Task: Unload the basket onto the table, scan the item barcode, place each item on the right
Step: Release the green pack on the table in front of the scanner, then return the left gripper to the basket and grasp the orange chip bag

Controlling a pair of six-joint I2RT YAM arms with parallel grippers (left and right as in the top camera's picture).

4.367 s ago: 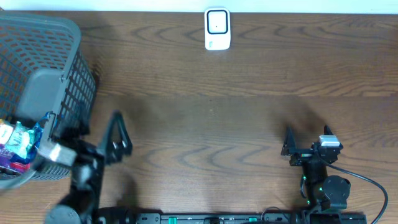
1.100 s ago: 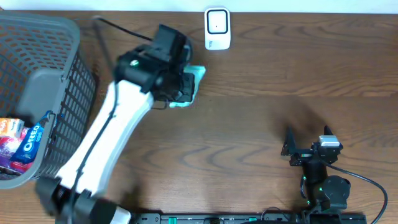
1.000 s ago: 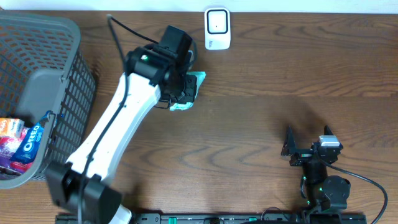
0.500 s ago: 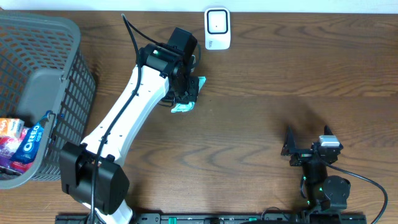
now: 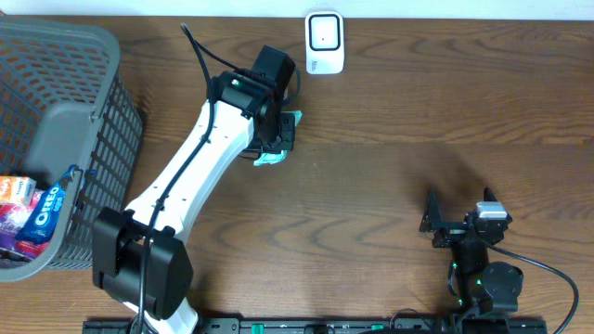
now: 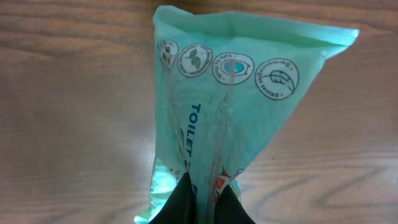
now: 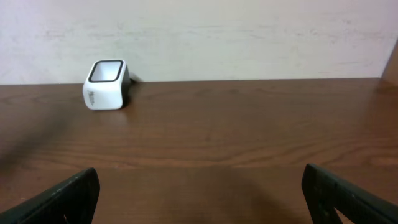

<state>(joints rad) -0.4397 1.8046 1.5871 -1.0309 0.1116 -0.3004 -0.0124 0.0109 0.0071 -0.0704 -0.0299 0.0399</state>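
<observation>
Jaws of the left gripper (image 6: pixel 205 198): clenched on the near end of the green packet (image 6: pixel 236 106). The packet fans out ahead of the fingertips, above the wooden table (image 6: pixel 74 124). Print reads "TOILET", with four round icons along its far edge. The white scanner (image 5: pixel 324 43) stands near these jaws, toward the table's far edge, apart from the packet.

Jaws of the right gripper (image 7: pixel 200 196): spread wide, empty, scanner far ahead and to their left.

The grey basket (image 5: pixel 102 56) is well apart from both jaws, with an Oreo pack (image 5: pixel 45 211) inside.
</observation>
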